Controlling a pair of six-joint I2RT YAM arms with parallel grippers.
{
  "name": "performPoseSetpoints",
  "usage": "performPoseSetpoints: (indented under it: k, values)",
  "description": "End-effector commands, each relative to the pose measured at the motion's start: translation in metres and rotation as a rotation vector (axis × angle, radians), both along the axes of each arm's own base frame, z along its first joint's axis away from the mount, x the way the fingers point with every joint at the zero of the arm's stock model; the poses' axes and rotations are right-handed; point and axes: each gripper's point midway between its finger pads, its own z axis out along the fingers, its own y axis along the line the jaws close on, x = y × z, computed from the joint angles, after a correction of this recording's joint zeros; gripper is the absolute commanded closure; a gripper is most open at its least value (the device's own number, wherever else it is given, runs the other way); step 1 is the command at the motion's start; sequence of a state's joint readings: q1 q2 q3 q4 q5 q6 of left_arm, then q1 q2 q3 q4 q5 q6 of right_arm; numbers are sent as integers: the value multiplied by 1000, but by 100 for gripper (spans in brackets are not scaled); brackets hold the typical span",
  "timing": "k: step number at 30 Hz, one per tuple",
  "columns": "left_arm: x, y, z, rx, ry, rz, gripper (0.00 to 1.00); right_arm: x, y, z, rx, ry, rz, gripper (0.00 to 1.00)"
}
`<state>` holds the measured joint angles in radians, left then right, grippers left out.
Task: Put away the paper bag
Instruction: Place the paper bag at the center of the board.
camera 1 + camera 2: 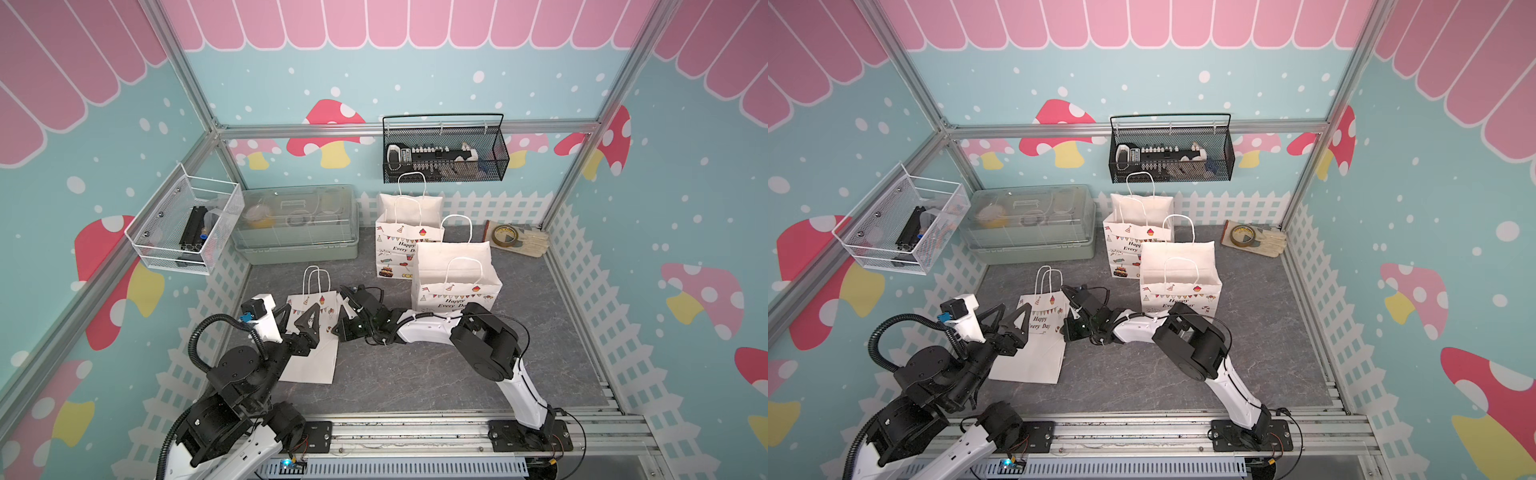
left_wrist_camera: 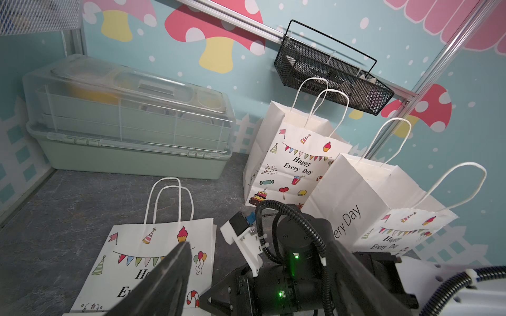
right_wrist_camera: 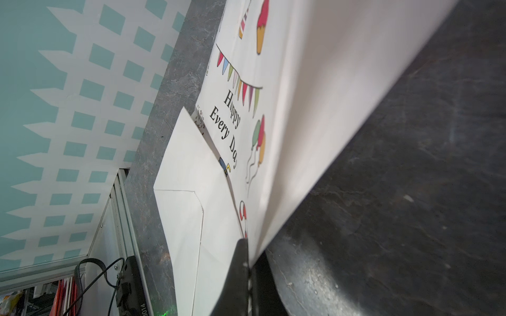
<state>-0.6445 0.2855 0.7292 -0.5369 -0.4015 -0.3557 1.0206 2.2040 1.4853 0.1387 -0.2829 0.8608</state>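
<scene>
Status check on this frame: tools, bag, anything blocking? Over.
Left tool open, above the flat paper bag. Right tool shut on its side edge. Bag folded, lying on the tabletop. Two upright paper bags behind, apart from it.

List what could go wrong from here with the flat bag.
The right fingers pinch the flat bag by its thin edge only; lifting may tear it or let it slip.
The open left fingers hover over the same bag and could collide.
The right arm sits close to an upright bag and might topple it.
</scene>
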Motion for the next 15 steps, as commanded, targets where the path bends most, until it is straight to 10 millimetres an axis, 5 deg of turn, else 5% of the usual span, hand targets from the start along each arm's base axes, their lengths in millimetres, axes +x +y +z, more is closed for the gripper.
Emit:
performPoseSetpoints:
  k: [1,8,15]
  values:
    - [-1,1,7,-8,-12,5,22,-1,0,-16,-49,14,30,100]
    - [-1,2,9,-8,-15,5,22,-1,1,-21,-83,14,52,100]
    - [-1,1,10,-5,-15,3,22,4,-11,-14,-104,-26,10,51]
